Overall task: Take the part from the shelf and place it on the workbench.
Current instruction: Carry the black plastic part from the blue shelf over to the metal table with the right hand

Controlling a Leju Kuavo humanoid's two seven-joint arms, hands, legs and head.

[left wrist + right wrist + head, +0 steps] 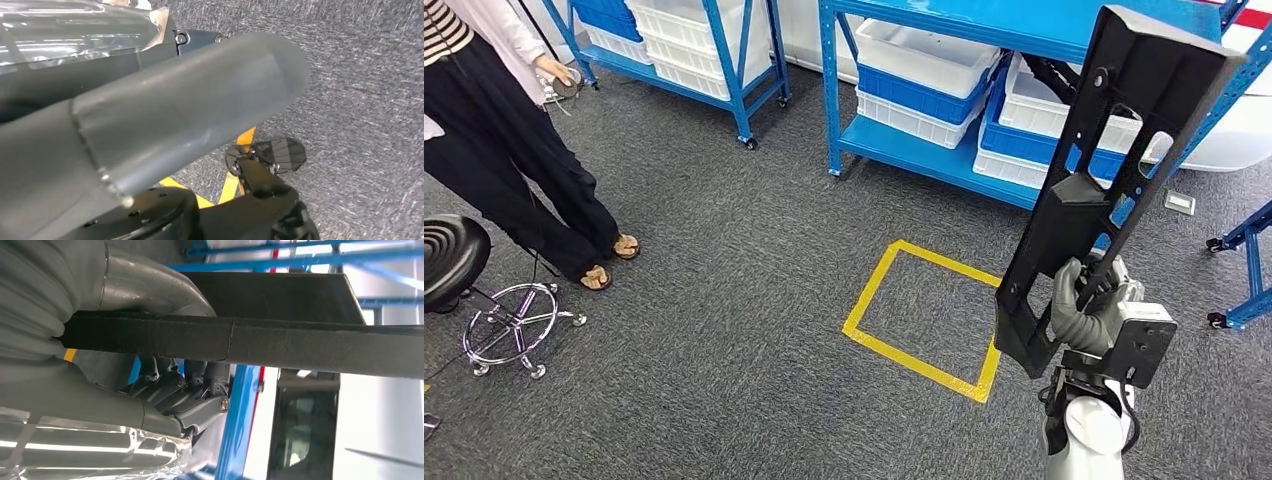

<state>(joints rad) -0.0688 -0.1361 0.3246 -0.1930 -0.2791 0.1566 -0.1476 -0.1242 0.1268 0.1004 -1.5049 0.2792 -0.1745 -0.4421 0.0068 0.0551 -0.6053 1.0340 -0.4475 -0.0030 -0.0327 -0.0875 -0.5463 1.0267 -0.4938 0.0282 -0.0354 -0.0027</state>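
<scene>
Gripping a long black plastic part (1114, 170) near its lower end, the robot's right hand (1089, 310) has its fingers wrapped tight.
The part rises tilted above grey carpet (724, 300), beside yellow floor tape (919, 355); left hand's (165, 115) state unclear.

Part (1114, 160) matt black plastic; carpet (724, 300) rough grey; shelf (924, 150) glossy blue metal.

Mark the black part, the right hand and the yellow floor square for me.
black part (1124, 130), head view, upper body.
right hand (1086, 312), head view, middle of the hand gripping the part's lower end.
yellow floor square (914, 358), head view, near tape edge.
</scene>
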